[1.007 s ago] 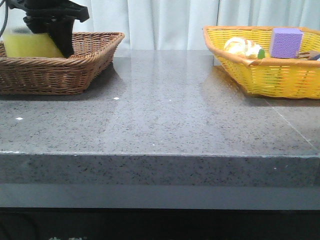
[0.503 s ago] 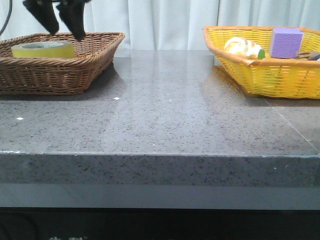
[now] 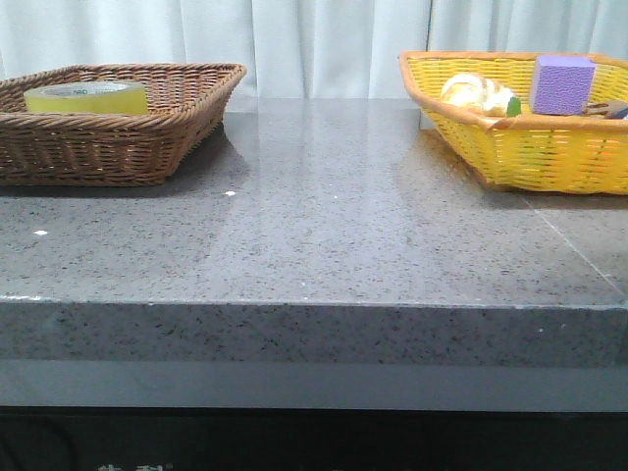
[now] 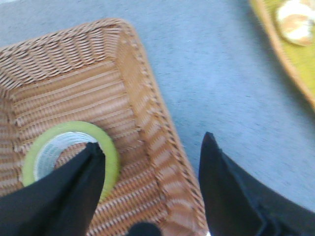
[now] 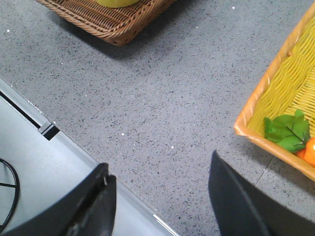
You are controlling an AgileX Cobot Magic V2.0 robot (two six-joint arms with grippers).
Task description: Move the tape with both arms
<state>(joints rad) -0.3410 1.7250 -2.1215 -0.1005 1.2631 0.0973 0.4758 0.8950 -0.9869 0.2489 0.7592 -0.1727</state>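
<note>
The yellow-green tape roll (image 3: 86,96) lies flat in the brown wicker basket (image 3: 186,108) at the table's far left. In the left wrist view the tape (image 4: 110,155) lies on the basket floor, partly behind one black finger (image 4: 74,191). My left gripper (image 4: 150,162) is open and empty, high above the basket's near corner (image 4: 167,147). My right gripper (image 5: 160,189) is open and empty above the table's front edge. Neither arm shows in the front view.
A yellow basket (image 3: 520,147) at the far right holds a purple cube (image 3: 561,82) and a cream-and-orange lump (image 3: 476,94). In the right wrist view its rim (image 5: 266,93) shows with a green leaf (image 5: 288,130) inside. The grey stone table (image 3: 343,226) lies between the baskets.
The left gripper let the tape down into the brown basket, opened, rose and left the front view. The tape now lies flat in the basket.
</note>
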